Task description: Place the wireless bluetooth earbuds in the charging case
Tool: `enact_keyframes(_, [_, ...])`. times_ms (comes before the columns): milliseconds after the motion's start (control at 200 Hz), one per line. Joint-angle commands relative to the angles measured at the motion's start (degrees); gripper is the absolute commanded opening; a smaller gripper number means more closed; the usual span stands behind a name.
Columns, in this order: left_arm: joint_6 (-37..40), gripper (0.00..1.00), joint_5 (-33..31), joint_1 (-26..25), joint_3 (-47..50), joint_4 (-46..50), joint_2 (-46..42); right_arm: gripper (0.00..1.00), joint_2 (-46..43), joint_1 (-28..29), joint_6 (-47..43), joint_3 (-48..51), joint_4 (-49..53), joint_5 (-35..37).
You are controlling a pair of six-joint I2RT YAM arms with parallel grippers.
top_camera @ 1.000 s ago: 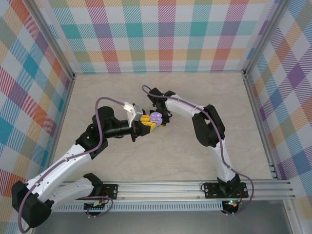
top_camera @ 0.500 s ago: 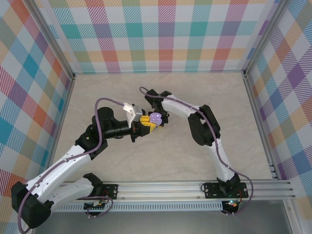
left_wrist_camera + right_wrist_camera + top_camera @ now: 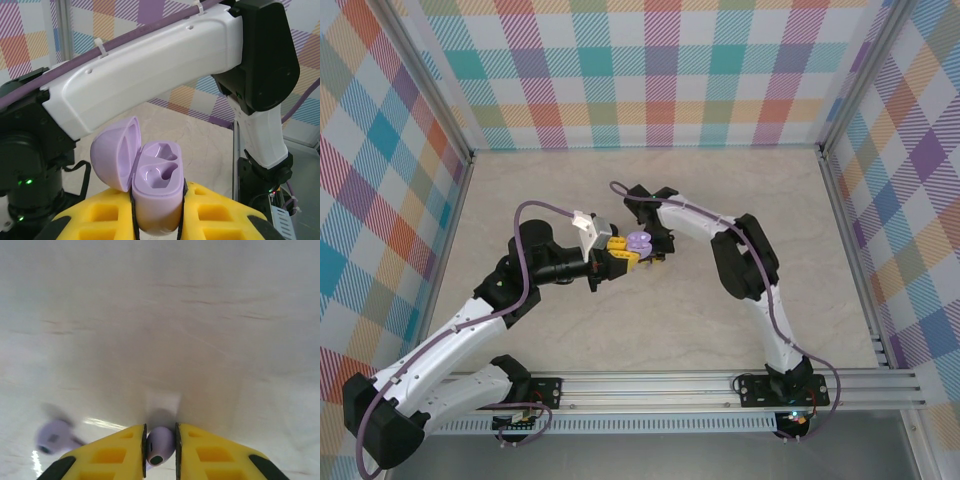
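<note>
Pale tabletop (image 3: 200,315); open, empty lavender charging case (image 3: 159,175) tight in left gripper (image 3: 159,214), lavender earbud (image 3: 160,447) tight in right gripper (image 3: 160,432).

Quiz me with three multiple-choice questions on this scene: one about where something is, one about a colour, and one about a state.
1. Where is the case? A in a drawer; B in the left gripper; C on a shelf.
2. What colour are the earbuds? A black; B white; C lavender.
3. The lid is: A open; B shut; C missing.
Answers: B, the yellow jaws clamp the case. C, the held earbud and the loose earbud are both lavender. A, the lid is swung back.
</note>
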State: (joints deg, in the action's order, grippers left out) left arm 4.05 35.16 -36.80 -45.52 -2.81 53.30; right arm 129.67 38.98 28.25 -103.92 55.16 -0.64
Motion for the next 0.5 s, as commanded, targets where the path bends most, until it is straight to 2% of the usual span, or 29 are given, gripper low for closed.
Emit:
enact_keyframes(0, [0.0,0.11,-0.1,-0.8,0.0,0.5,-1.3,0.22,-4.2,-3.2,-7.4,4.8,2.1,2.4])
enact_keyframes(185, [-0.1,0.11,0.3,-0.8,-0.2,0.3,-1.0,0.22,-8.7,-4.7,-18.1,11.3,1.7,7.4])
enact_keyframes(335, [-0.3,0.11,0.5,-0.8,-0.2,-0.3,-0.8,0.22,-9.3,-4.9,-25.1,13.4,1.9,5.6])
enact_keyframes(495, [-0.3,0.11,0.6,-0.9,-0.5,0.0,-0.7,0.24,-9.1,-4.9,-26.7,14.0,1.6,4.6])
